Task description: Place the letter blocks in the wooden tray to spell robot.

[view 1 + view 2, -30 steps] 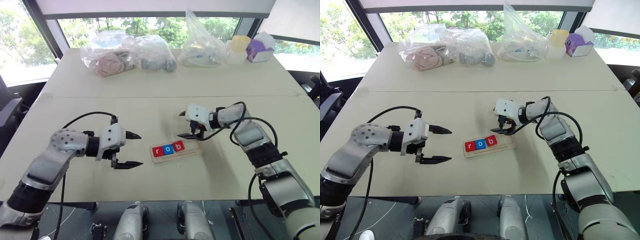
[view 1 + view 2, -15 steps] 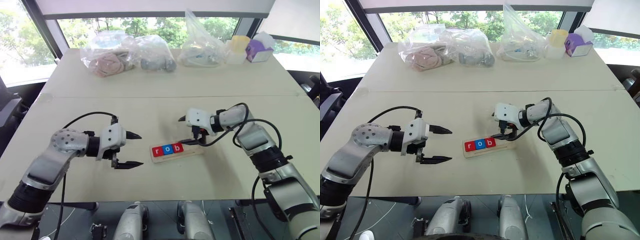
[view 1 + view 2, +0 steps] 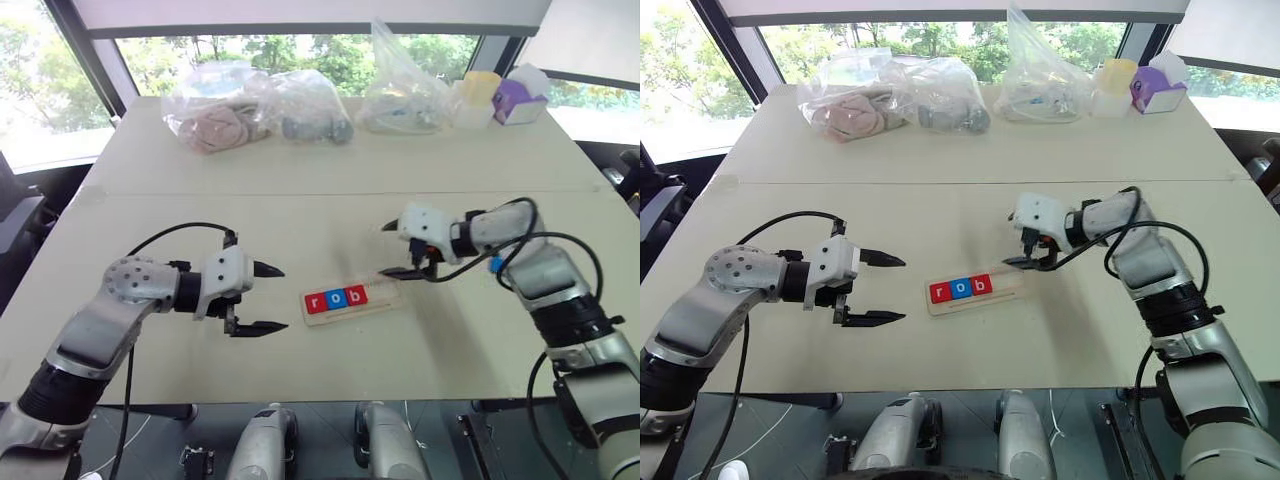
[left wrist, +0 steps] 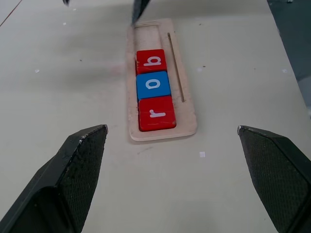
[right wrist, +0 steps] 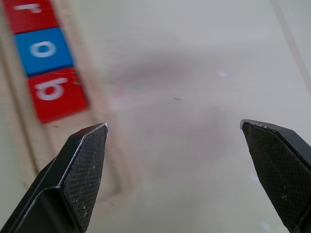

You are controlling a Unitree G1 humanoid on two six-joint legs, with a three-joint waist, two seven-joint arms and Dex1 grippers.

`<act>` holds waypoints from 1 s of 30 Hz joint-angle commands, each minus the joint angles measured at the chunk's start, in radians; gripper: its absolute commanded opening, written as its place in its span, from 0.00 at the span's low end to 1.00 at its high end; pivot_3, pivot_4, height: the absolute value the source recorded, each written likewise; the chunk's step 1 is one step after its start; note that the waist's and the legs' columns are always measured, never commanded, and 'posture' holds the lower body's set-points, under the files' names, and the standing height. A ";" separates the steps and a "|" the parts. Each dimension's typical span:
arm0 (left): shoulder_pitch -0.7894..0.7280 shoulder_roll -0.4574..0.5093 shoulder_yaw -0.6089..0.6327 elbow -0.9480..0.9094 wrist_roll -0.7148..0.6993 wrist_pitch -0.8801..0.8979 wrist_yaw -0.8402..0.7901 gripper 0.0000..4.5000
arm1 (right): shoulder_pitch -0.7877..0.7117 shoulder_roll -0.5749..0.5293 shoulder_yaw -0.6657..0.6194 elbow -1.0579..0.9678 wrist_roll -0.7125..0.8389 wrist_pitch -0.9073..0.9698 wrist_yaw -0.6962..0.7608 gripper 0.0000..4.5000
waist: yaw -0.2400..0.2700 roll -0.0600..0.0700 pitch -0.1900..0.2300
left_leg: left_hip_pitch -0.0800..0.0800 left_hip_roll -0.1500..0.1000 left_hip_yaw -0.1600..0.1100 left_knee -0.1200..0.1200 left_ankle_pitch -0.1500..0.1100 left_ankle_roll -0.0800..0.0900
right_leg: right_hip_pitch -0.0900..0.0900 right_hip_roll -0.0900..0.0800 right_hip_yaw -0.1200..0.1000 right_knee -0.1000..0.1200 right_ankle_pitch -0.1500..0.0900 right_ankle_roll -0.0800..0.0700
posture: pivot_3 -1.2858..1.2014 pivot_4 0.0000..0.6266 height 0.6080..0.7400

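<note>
Now both claws are hovering apart and empty: right claw (image 3: pixel 400 249) just beside the wooden tray (image 3: pixel 385 291), left claw (image 3: pixel 268 298) near the letter blocks (image 3: pixel 336 298).

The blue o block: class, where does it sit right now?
In the left wrist view, the blue o block lies in the wooden tray, between the red r block and the red b block.

Bright daylight pours in through the windows (image 3: pixel 300 50) behind the tabletop (image 3: pixel 320 170), leaving them washed out. Soft shadows fall toward the camera under both arms. The right wrist view is smeared with motion blur; the left wrist view is sharp
</note>
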 commanded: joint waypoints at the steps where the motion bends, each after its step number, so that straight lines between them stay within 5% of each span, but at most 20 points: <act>1: -0.013 -0.011 0.019 -0.016 -0.011 -0.005 0.011 1.00 | 0.015 -0.009 -0.129 -0.050 0.011 0.121 -0.144 0.99 | 0.001 0.000 0.000 | 0.000 0.000 0.000 0.000 0.000 0.000 | 0.000 0.000 0.000 0.000 0.000 0.000 | 0.52 0.24 1.00; 5: -0.025 -0.020 0.010 -0.006 -0.011 -0.008 0.004 1.00 | 0.038 0.025 -0.215 -0.113 0.015 0.356 -0.292 0.99 | 0.001 0.000 0.000 | 0.000 0.000 0.000 0.000 0.000 0.000 | 0.000 0.000 0.000 0.000 0.000 0.000 | 0.52 0.24 1.00; 15: -0.073 -0.040 -0.004 0.035 -0.008 -0.021 -0.035 1.00 | 0.080 0.313 -0.401 -0.237 -0.029 0.819 -0.768 0.99 | -0.003 0.000 0.000 | 0.000 0.001 0.001 0.000 0.000 0.000 | -0.001 0.000 0.000 0.001 0.001 -0.001 | 0.52 0.24 1.00; 30: -0.104 -0.034 0.027 0.020 -0.070 0.025 -0.052 1.00 | 0.075 0.447 -0.507 -0.144 0.028 0.842 -0.984 0.99 | -0.008 0.000 0.000 | 0.000 0.001 0.000 0.000 0.000 0.000 | -0.001 0.001 0.000 0.001 0.001 -0.001 | 0.52 0.24 1.00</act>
